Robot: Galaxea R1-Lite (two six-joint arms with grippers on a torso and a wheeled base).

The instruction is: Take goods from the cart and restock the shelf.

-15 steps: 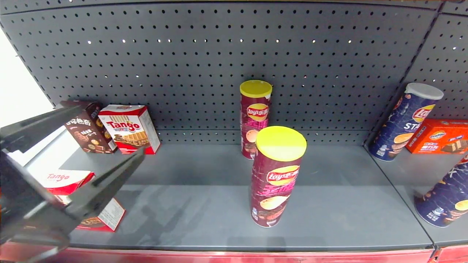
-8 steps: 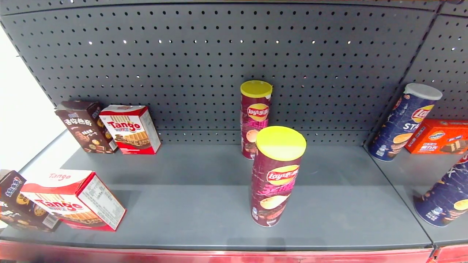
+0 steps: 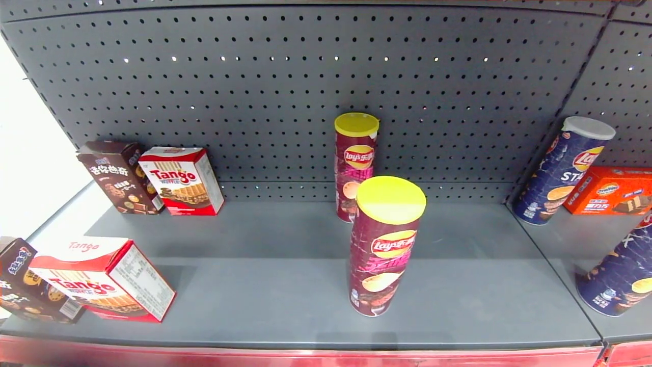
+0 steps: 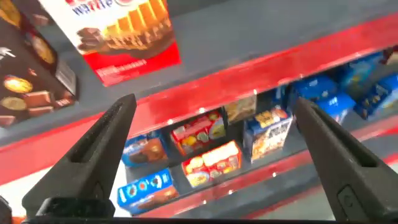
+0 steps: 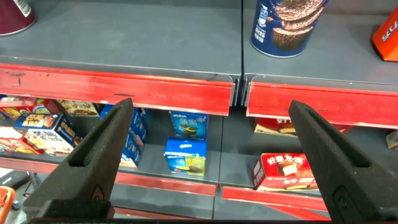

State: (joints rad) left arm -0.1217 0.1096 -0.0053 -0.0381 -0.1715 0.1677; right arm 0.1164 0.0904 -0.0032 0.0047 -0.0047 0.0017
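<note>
Left jaws: spread wide, nothing between them, low in front of the red lip (image 4: pixel 205 84) of the shelf (image 3: pixel 265 300), facing the packets (image 4: pixel 208 152) on the tier below. Right jaws: equally wide and empty, at the same lip further right, with a blue can (image 5: pixel 287 23) on the deck beyond.

The goods I'm watching are the wafer box (image 3: pixel 102 278) at the front left of the shelf, touching or just beside a brown biscuit box (image 3: pixel 30 285). Both sit close to the lip.

Risk as I read it: either arm rising from below could catch the lip or clip these two boxes and tip them off the front. The left arm is the likelier culprit, as the wafer box sits just past its jaws.

The wafer box stands upright. Its long axis is vertical and the box sits skewed to the shelf front, with the printed side panel turned toward mid-shelf and the face toward me. It is not squared to the edge.

Mid-shelf, a chip can (image 3: pixel 386 244) stands upright, long axis vertical, lid up. It is tall and narrow, so any brush while loading beside it could topple it into the second chip can (image 3: pixel 355 165) behind.

At the back left, another brown box (image 3: pixel 119 176) and wafer box (image 3: pixel 181 179) stand against the pegboard (image 3: pixel 254 92).
</note>
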